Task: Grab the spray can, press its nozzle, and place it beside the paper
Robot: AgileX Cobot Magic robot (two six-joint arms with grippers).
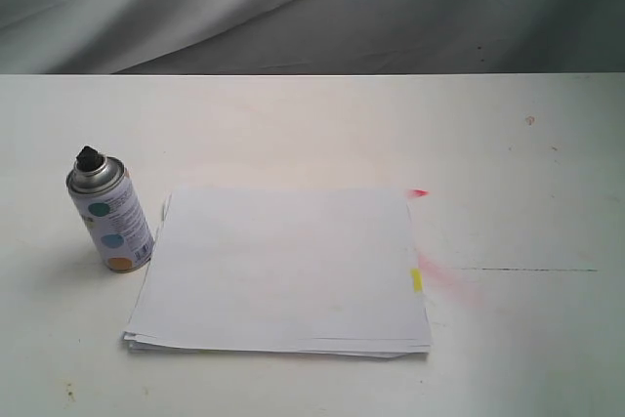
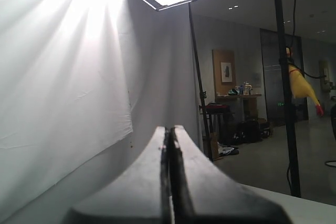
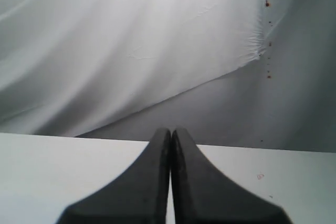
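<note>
The spray can [image 1: 109, 210] stands upright on the white table, just left of the paper's far left corner, with its black nozzle [image 1: 89, 156] on the silver dome. The paper [image 1: 283, 271] lies flat in the middle of the table, a small yellow mark [image 1: 416, 279] on its right edge. Neither arm shows in the exterior view. My left gripper [image 2: 170, 129] is shut and empty, pointing at the backdrop and the room beyond. My right gripper [image 3: 171, 131] is shut and empty too, held above the table facing the backdrop. The can is out of both wrist views, but the paper's far part shows at the lower left of the right one.
A red smear [image 1: 451, 278] and a small red mark [image 1: 419, 192] stain the table right of the paper. A thin dark line [image 1: 527, 270] runs across the table at the right. A grey cloth backdrop [image 1: 293, 7] hangs behind the table.
</note>
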